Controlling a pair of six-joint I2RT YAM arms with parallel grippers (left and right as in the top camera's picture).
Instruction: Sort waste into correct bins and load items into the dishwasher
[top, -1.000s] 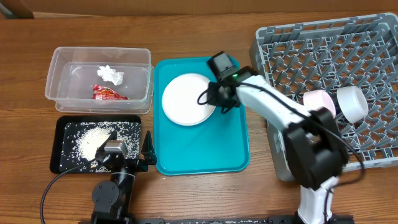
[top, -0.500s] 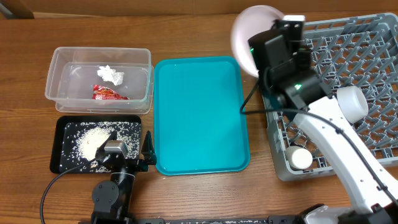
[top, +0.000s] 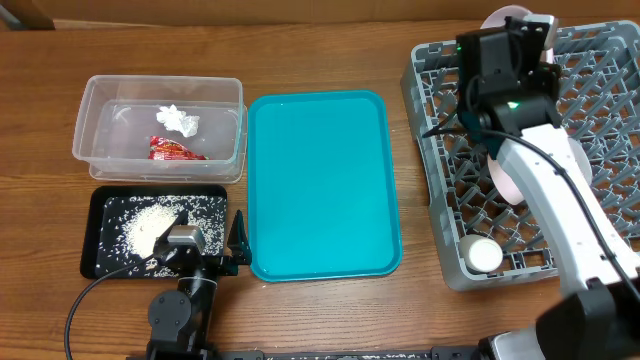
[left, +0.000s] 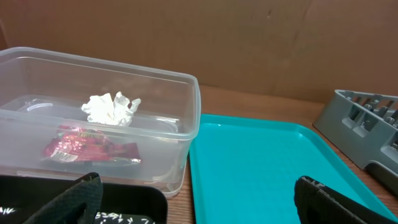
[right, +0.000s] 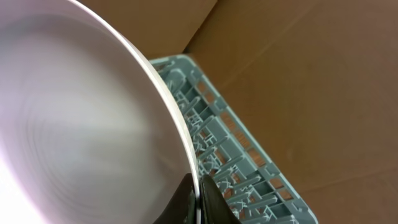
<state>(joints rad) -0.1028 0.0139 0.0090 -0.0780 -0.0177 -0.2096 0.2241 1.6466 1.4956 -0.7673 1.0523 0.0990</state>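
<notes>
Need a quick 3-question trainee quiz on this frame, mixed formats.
1. True or false: the tissue wad and the red wrapper both lie in the clear tub.
2. The right gripper is shut on: A) a fork, B) the plate, C) a bottle.
3. Fill in: the rice lies in the ___ tray.

Key: 1 true; 2 B; 3 black, the black tray.

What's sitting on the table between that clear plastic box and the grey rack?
Only the teal tray, with nothing on it; the overhead view shows it.
</notes>
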